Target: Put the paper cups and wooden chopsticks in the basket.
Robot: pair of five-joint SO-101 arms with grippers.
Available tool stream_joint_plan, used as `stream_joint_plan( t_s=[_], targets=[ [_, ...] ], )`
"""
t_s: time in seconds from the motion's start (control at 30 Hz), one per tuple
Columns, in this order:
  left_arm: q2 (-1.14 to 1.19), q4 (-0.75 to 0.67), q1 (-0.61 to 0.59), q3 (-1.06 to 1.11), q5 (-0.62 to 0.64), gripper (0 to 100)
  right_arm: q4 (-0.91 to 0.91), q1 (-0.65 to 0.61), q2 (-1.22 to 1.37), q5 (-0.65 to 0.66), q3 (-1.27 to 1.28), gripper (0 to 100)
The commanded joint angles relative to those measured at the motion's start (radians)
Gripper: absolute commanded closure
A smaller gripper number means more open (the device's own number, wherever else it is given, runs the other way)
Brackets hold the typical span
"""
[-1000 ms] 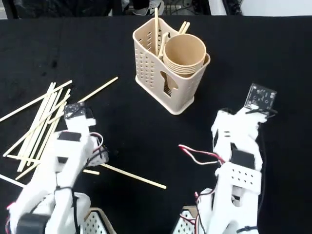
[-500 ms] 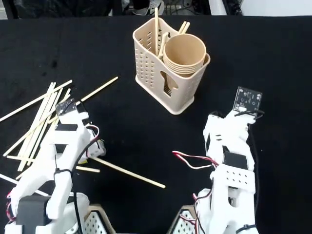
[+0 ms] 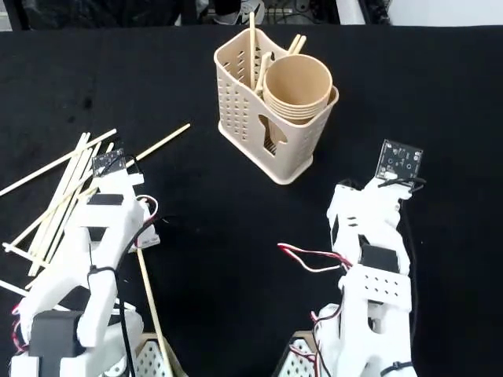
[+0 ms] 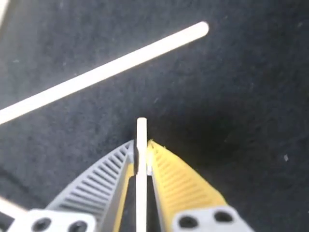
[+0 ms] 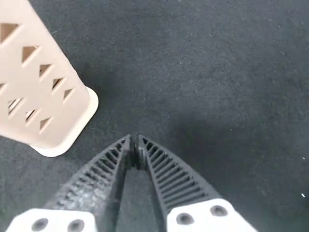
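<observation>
The beige basket (image 3: pixel 267 118) stands at the back centre with stacked paper cups (image 3: pixel 297 82) and a few wooden chopsticks (image 3: pixel 252 39) in it. My left gripper (image 4: pixel 141 145) is shut on one chopstick (image 4: pixel 141 133), whose tip pokes out past the fingers. In the high view this chopstick (image 3: pixel 151 302) trails from under the left arm (image 3: pixel 102 228) toward the front edge. Another chopstick (image 4: pixel 106 70) lies on the cloth just ahead of the left gripper. My right gripper (image 5: pixel 134 147) is shut with nothing in it, low over the cloth near the basket's base (image 5: pixel 43 101).
A loose pile of several chopsticks (image 3: pixel 67 188) lies at the left, beside and partly under the left arm. The right arm (image 3: pixel 373 236) stands at the front right, trailing a red and white wire (image 3: pixel 310 253). Black cloth (image 3: pixel 228 212) covers the table.
The chopstick that lay pointing to the right has swung round to point at the front edge. The left arm has shifted a little left and back. The right arm drew slightly left, then held still.
</observation>
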Motion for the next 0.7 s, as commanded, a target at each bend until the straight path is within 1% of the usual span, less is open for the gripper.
stream_joint_plan(
  t_s=[0.0, 0.17, 0.3, 0.4, 0.47, 0.5, 0.57, 0.67],
  targets=[
    [-0.006, 0.066, -0.019, -0.124, -0.02, 97, -0.015, -0.011, -0.021, -0.005, -0.004, 98.5],
    [-0.006, 0.187, -0.019, -0.344, -0.02, 97, -0.021, -0.012, -0.022, -0.005, 0.007, 98.5],
    [-0.006, 0.304, -0.018, -0.607, -0.02, 97, -0.021, -0.012, -0.022, -0.005, 0.01, 98.4],
    [-0.028, 0.334, -0.004, -0.808, -0.02, 97, -0.021, -0.012, -0.022, -0.005, 0.012, 98.4],
    [-0.061, 0.328, 0.002, -0.923, -0.02, 97, -0.021, -0.014, -0.022, -0.005, 0.015, 98.4],
    [-0.081, 0.304, 0.007, -0.97, -0.021, 97, -0.021, -0.02, -0.022, -0.005, 0.016, 98.4],
    [-0.127, 0.241, 0.012, -1.05, -0.021, 97, -0.021, -0.035, -0.022, -0.005, 0.022, 98.4],
    [-0.186, 0.097, 0.012, -1.101, -0.023, 97, -0.074, -0.048, -0.022, -0.003, 0.05, 98.5]
  ],
)
